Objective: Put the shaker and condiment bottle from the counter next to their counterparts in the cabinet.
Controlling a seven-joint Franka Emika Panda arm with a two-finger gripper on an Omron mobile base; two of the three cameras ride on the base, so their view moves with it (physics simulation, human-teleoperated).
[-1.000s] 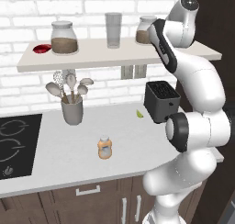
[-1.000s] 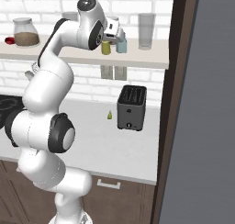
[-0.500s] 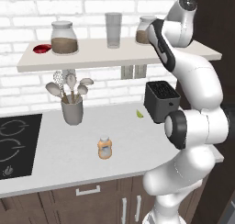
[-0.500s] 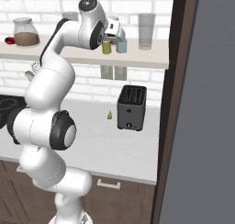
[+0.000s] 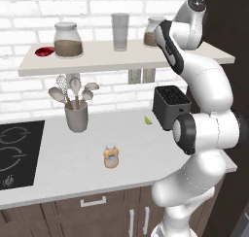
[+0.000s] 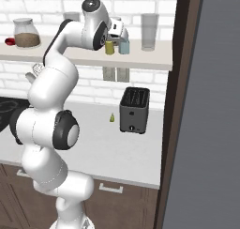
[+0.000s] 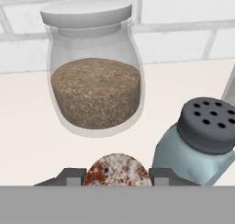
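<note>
Your arm has shifted slightly since a second ago: your jaws [image 6: 111, 40] stay clamped on the shaker [image 7: 116, 170] at the cabinet [image 6: 140, 59], blue-grey counterpart [image 7: 197, 140] just beside. It's light, rigid, slick; hold mid-body. Condiment bottle [image 5: 111, 156] waits on the counter [image 5: 73, 158] far below.

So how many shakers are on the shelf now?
2. The olive shaker sits between the gripper's fingers on the shelf; the blue-grey shaker stands right beside it. Others could be hidden behind the arm.
</note>
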